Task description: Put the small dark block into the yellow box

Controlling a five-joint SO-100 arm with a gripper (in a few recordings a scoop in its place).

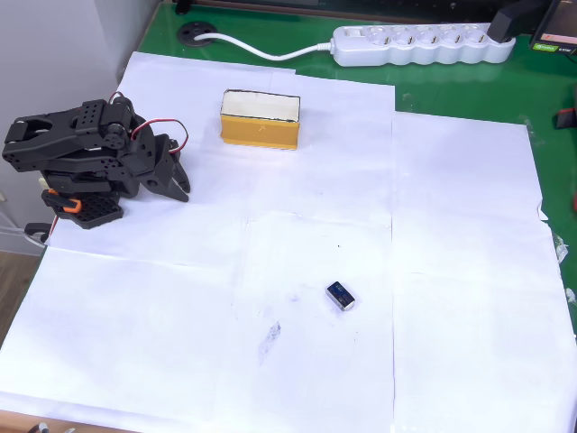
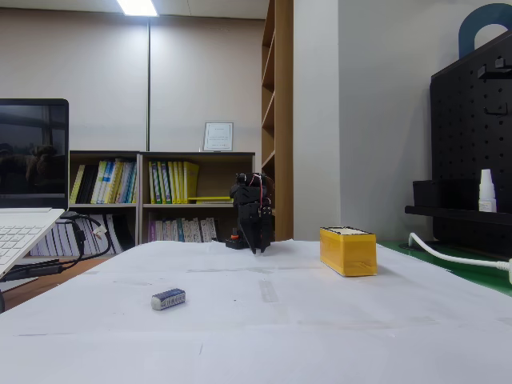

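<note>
A black robot arm point(image 1: 90, 153) sits folded at the left edge of the surface point(image 1: 451, 271), seen in the overhead view, w/ its tool point(image 1: 178, 185) pointing down toward white paper sheets that cover most of the green top. The tool's two dark fingers lie close together w/ nothing between them; whether they touch can't be told from above. In the fixed view the tool point(image 2: 258, 244) hangs tip-down at the far edge of the surface, again empty, fingers drawn in tight.

The small dark block point(image 1: 341, 295) lies alone on the paper, nearer the front edge than the back in the overhead view, roughly mid-width and well apart from both the arm and the box. It rests flat, bluish top up, pale end facing lower right. In the fixed view the small dark block point(image 2: 168, 299) sits toward the near left part of the surface, lying on its long side.

The yellow box point(image 1: 260, 118) stands near the back edge in the overhead view, just right of the arm, its cream inside facing up. In the fixed view the yellow box point(image 2: 348, 250) sits right of the arm, upright.

A white power strip point(image 1: 419, 44) w/ cable lies along the back edge on the bare green top.
</note>
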